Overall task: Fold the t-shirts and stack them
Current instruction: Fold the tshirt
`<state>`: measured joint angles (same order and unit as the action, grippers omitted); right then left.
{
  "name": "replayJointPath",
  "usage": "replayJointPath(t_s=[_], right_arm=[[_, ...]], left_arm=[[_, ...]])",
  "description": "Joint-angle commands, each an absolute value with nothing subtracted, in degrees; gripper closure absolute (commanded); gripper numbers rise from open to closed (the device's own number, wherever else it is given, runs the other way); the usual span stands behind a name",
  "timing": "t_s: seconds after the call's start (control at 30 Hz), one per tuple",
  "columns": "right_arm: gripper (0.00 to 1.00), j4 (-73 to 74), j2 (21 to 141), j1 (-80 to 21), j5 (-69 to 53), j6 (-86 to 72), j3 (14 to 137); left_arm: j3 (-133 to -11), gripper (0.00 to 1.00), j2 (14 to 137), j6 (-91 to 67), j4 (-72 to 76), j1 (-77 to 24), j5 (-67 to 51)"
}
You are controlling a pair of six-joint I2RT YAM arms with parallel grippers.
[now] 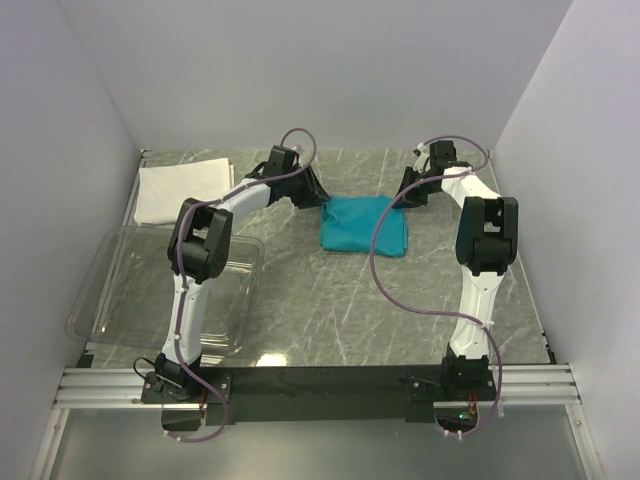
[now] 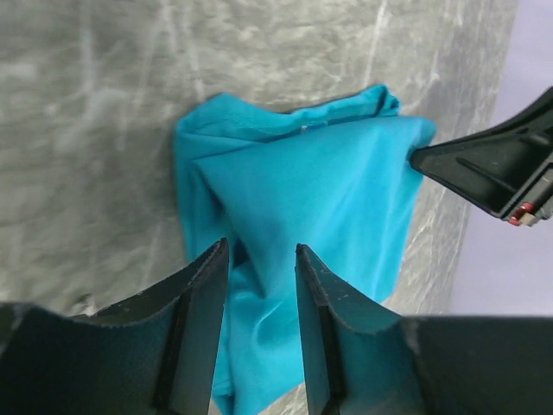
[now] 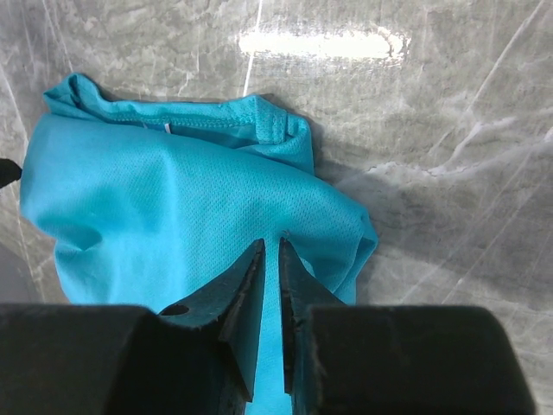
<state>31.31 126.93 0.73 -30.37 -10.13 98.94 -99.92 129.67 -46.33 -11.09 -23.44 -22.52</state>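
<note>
While both arms reach toward the back of the grey marble-look table (image 1: 330,300), the soft teal-blue cloth t-shirt (image 1: 362,225) lies between their two hands. It is folded into a lumpy, squarish bundle near the back middle of the table.

The left hand (image 2: 259,251) is at the shirt's left edge. Its two black fingers (image 2: 203,285) stand apart with a clear gap, so it is open. Blue cloth shows in the gap under them (it looks flat there, not pinched).

The right hand (image 3: 270,245) is at the shirt's right edge. Its fingers are almost together, with only a thin slit left, and blue cloth shows in that slit. I cannot tell if it is pinching the cloth or only sitting on top of it. In the left wrist view, its tip touches a corner of the shirt. In the right wrist view, the neck band with a tiny white tag runs along the top of the bundle.

The plain white cloth t-shirt (image 1: 180,190), folded into a flat rectangle, lies well apart in the far left corner of the table. The two shirts are not stacked. A clear plastic bin (image 1: 110,290) sits on the left side, nearer than the white shirt, and the left arm crosses in front of it in the top view
</note>
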Motion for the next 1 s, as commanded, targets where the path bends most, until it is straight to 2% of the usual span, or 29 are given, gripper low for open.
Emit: replayJointPath(t_s=[0.0, 0.4, 0.57, 0.97], right_arm=[[0.81, 31.1, 126.8, 0.6, -29.4, -9.6, 100.5], [0.79, 31.1, 126.7, 0.5, -29.1, -9.6, 100.3], [0.79, 31.1, 126.7, 0.6, -28.7, -9.4, 100.2], [0.79, 31.6, 127.1, 0.5, -27.2, -9.1, 99.6]], left_arm=[[-103.2, 0.57, 131.0, -47.3, -9.8, -24.5, -24.5], [-104.5, 0.57, 133.2, -48.9, -9.8, -25.0, -24.5], [-107.0, 0.62, 134.5, -49.4, -9.6, -24.9, -23.8], [-113.1, 0.67, 137.5, -49.6, -9.2, -24.5, -20.6]])
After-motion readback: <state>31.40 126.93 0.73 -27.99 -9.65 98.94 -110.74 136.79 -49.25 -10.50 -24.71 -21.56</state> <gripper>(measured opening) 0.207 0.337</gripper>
